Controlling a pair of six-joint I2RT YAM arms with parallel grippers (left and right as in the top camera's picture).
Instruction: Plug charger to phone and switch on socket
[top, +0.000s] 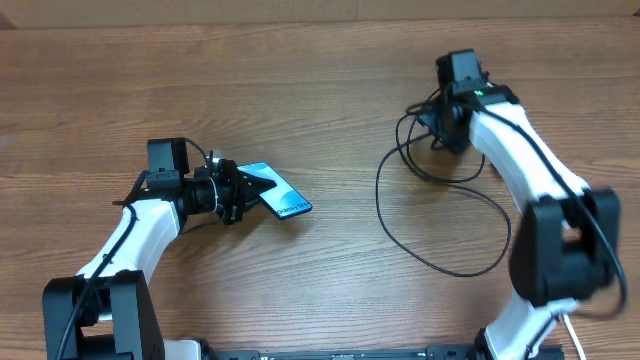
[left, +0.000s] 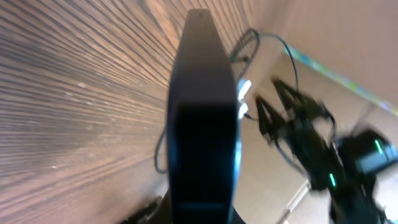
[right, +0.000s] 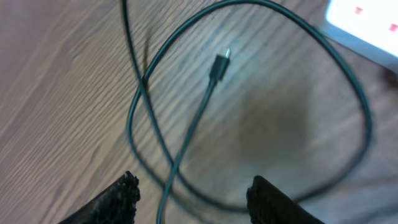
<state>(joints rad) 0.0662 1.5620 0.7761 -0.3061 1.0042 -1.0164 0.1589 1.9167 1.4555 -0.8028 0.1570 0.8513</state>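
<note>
1. Closest to the left wrist camera, the slim, dark-edged phone (left: 204, 124) with a light blue screen is showing edge-on. The left jaws are clamping it by the middle of one long side. Overhead, it is sitting over the left half of the wooden tabletop (top: 300, 80), roughly midway between the near and far edges.
2. The right jaws are standing wide apart and holding nothing. They are hovering above the long thin black charger cable (right: 149, 124) in the right half of the tabletop, toward the far edge.
3. The small black connector tip (right: 219, 62) is lying flat inside one of the cable's loops, just ahead of those jaws.
4. The white power strip socket (right: 367, 25) is appearing only as a blurred corner beyond the loop, toward the far right corner.
5. The jaws may be closing on bare cable rather than the tip, which would leave the tip free to swing and miss the port.
6. The loops are crossing each other, so lifting one strand could be dragging or snagging the rest and tugging at the socket end.
7. Gripped by one long side only, the phone could be pivoting or slipping when the connector is pressing in.
</note>
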